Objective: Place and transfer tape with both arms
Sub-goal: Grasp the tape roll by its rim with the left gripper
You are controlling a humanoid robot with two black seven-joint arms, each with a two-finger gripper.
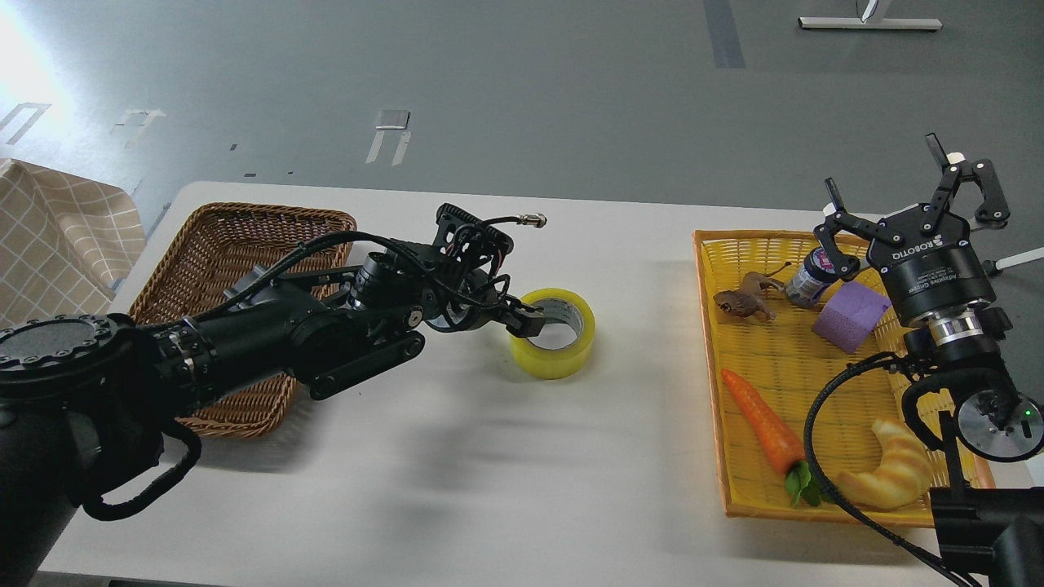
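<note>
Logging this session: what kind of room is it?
Probably a robotics lab: a white table on bare grey floor, a tape roll and toy food like a carrot in a yellow tray.

Our 2 arms are matte black, draped in looping black cables. Our right gripper (912, 208) bears white ROBOTIQ lettering above a silver ring; a green light glows below.

We've 1 view only, from the head, looking fwd & down. Table (620, 244) mid-range, floor (522, 90) beyond. Our arms enter left & right.
</note>
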